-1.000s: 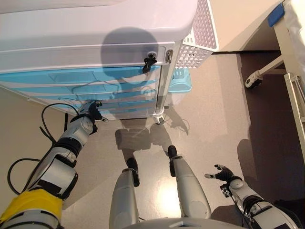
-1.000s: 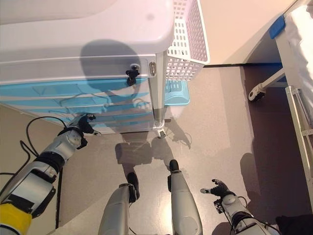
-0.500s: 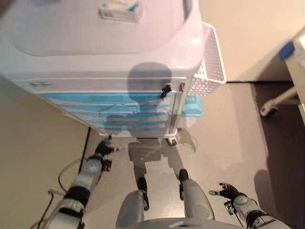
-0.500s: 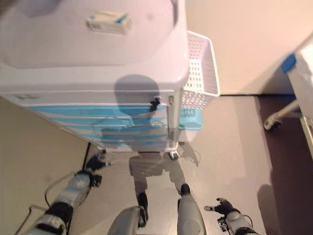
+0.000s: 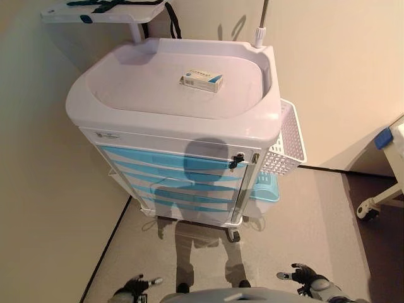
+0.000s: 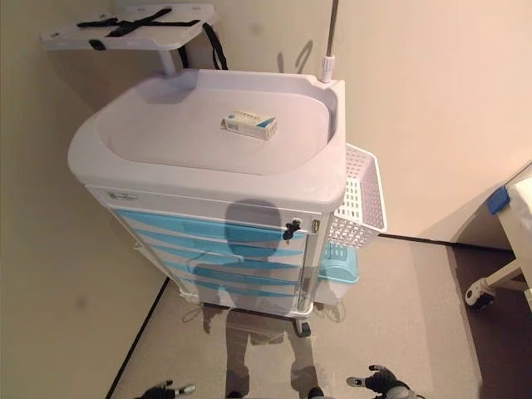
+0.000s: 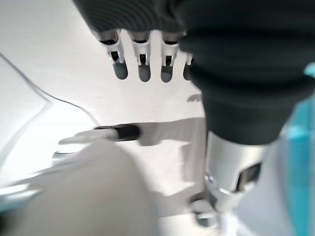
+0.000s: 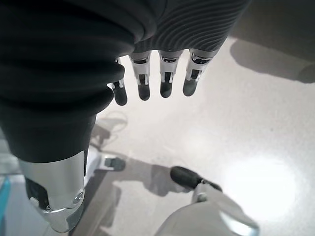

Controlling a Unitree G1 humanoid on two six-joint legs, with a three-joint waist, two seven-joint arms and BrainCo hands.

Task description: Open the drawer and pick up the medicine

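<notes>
A white and blue medicine box (image 5: 202,79) lies on the top tray of the white medical cart (image 5: 101,101). The cart's blue drawers (image 5: 170,183) are all shut, with a black key (image 5: 235,161) at their upper right corner. My left hand (image 5: 136,287) hangs low at the bottom edge of the view, well away from the cart, with straight fingers (image 7: 143,59) and nothing in it. My right hand (image 5: 303,276) hangs low at the bottom right, with relaxed fingers (image 8: 165,73), also empty.
A white mesh basket (image 5: 287,142) and a light blue bin (image 5: 265,188) hang on the cart's right side. A shelf (image 5: 101,9) and a pole (image 5: 260,25) stand behind it. A bed frame with a wheel (image 5: 366,210) is at the right. A wall is close on the left.
The camera has tipped up and back, so the whole cart and its top now show. My left hand, earlier near the lower drawers, has moved back away from them.
</notes>
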